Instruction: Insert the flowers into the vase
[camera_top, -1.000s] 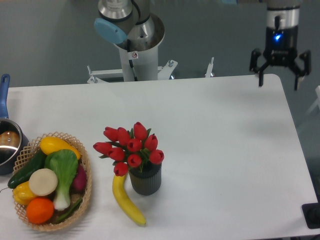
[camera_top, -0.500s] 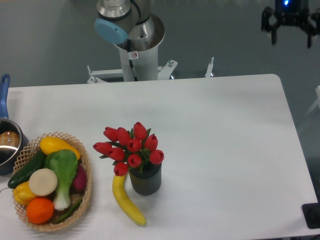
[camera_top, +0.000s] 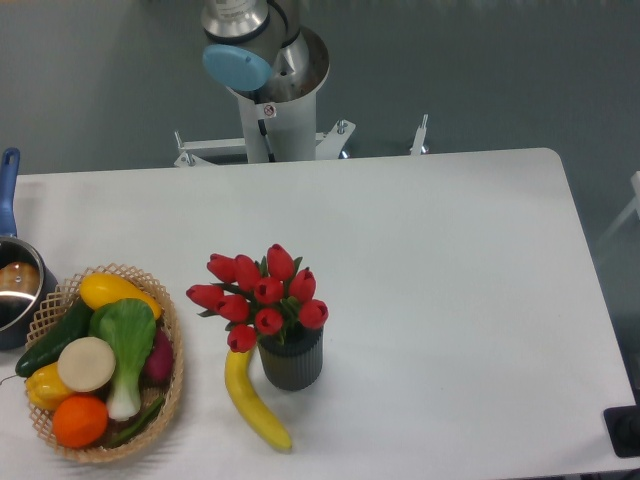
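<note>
Already tulips (camera_top: 262, 296) stand upright in ribbed grey vase (camera_top: 291, 358), stems down inside, task apparently done. Gripper out of frame, opening unknown. Banana (camera_top: 252, 402) touches vase base.

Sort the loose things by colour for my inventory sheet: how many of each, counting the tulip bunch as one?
Red: 1, the flowers
Dark grey: 1, the vase
Yellow: 3, banana, squash, pepper
Green: 3, bok choy, cucumber, thin pod
Orange: 1, orange
White: 1, round vegetable
Purple: 1, vegetable
Total, basket and pot aside: 11
</note>
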